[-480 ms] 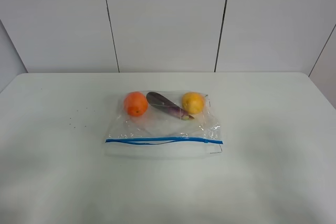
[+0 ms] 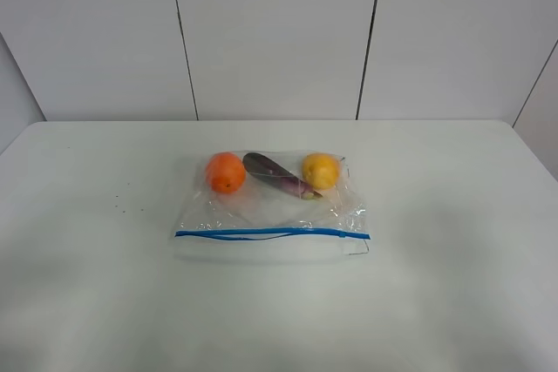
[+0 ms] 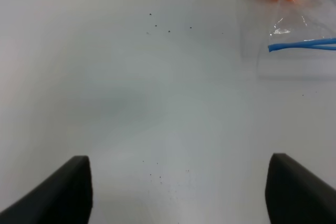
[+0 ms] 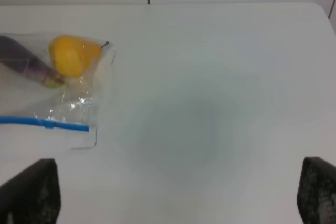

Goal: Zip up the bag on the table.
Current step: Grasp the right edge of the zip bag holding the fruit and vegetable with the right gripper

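The clear plastic bag [image 2: 270, 206] lies flat in the middle of the white table [image 2: 436, 294]. Its blue zip strip [image 2: 272, 233] runs along the near edge, and its two lines stand slightly apart on the left half. An orange fruit [image 2: 226, 172], a purple vegetable [image 2: 279, 176] and a yellow fruit [image 2: 321, 171] sit inside at the far side. Neither arm shows in the exterior high view. My left gripper [image 3: 178, 192] is open and empty over bare table, off the strip's left end [image 3: 302, 44]. My right gripper [image 4: 173, 192] is open and empty, off the strip's right end [image 4: 47, 123].
Small dark specks [image 2: 122, 206] dot the table left of the bag. A white panelled wall [image 2: 279, 32] stands behind the table's far edge. The table's rounded far right corner [image 4: 320, 6] shows in the right wrist view.
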{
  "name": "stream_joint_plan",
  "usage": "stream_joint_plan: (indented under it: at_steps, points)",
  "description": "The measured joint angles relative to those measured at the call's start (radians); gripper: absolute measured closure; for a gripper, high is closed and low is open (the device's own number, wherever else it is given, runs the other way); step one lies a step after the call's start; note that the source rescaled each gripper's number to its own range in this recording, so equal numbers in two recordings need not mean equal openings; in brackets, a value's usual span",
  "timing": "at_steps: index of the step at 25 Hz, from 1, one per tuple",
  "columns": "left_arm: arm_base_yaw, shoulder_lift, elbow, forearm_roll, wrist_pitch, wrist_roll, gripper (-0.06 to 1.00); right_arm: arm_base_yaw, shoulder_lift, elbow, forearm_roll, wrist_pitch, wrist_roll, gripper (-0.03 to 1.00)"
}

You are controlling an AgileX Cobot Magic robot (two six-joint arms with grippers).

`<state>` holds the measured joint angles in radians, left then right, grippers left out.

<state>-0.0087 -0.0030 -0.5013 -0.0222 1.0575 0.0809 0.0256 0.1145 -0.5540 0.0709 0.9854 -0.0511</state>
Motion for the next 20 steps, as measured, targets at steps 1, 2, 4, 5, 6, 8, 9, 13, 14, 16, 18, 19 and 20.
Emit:
stream_joint_plan:
  at_steps: [1,2,4,5,6,8,9,13,14,16,18,19,20]
  points:
    - [0.0,0.0,0.0,0.0,0.0,0.0,-0.06,0.0,0.061,-0.022,0.001,-0.01,0.0,-0.03]
    - [0.0,0.0,0.0,0.0,0.0,0.0,-0.06,0.0,0.131,-0.048,0.001,-0.013,0.0,-0.03]
    - [0.0,0.0,0.0,0.0,0.0,0.0,-0.06,0.0,0.276,-0.101,0.005,-0.019,0.0,-0.03]
    - [0.0,0.0,0.0,0.0,0.0,0.0,-0.06,0.0,0.357,-0.122,0.011,-0.022,0.0,-0.03]
    - [0.0,0.0,0.0,0.0,0.0,0.0,-0.06,0.0,0.426,-0.147,0.018,-0.024,0.0,-0.03]
    - [0.0,0.0,0.0,0.0,0.0,0.0,-0.06,0.0,0.591,-0.194,0.038,-0.027,0.0,-0.03]
    - [0.0,0.0,0.0,0.0,0.0,0.0,-0.06,0.0,0.671,-0.22,0.05,-0.03,-0.001,-0.03]
    - [0.0,0.0,0.0,0.0,0.0,0.0,-0.06,0.0,0.943,-0.304,0.11,-0.051,-0.001,-0.03]
    - [0.0,0.0,0.0,0.0,0.0,0.0,-0.06,0.0,1.008,-0.318,0.129,-0.062,-0.004,-0.03]
    - [0.0,0.0,0.0,0.0,0.0,0.0,-0.06,0.0,1.124,-0.333,0.171,-0.088,-0.023,-0.03]
    - [0.0,0.0,0.0,0.0,0.0,0.0,-0.06,0.0,1.218,-0.337,0.223,-0.117,-0.061,-0.03]
    - [0.0,0.0,0.0,0.0,0.0,0.0,-0.06,0.0,1.265,-0.337,0.257,-0.13,-0.093,-0.03]
    - [0.0,0.0,0.0,0.0,0.0,0.0,-0.06,0.0,1.303,-0.337,0.292,-0.144,-0.132,-0.03]
